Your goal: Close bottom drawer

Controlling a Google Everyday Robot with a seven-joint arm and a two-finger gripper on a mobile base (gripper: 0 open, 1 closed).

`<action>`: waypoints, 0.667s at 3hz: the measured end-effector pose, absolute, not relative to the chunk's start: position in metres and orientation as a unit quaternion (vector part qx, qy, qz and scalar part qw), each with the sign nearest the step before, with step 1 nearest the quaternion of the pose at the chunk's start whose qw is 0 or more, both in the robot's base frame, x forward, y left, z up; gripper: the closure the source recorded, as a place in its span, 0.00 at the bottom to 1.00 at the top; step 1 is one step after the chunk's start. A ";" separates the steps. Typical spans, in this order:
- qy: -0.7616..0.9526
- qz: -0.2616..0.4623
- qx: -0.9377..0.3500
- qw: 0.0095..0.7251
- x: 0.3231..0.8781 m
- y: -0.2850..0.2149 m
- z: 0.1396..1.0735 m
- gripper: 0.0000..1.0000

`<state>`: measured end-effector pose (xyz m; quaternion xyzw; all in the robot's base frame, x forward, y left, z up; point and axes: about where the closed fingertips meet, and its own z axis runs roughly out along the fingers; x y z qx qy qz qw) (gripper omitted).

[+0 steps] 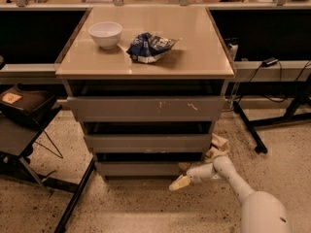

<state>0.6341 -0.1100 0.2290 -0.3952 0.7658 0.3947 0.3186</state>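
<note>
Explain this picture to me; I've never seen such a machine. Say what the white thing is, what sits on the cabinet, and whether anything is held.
This is one camera's view, looking down at a grey cabinet from the front. The white jointed thing at lower right is a robot arm; the yellowish piece at its end is the gripper, its hand. It hangs low near the floor, just in front of the bottom drawer, which stands a little open. On its top lie a white bowl and a crumpled blue bag. The gripper holds nothing that I can see; whether it touches the drawer cannot be told.
</note>
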 end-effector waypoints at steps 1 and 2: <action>0.762 0.391 -0.378 0.352 0.647 -0.121 0.240 0.00; 0.762 0.391 -0.378 0.352 0.647 -0.121 0.240 0.00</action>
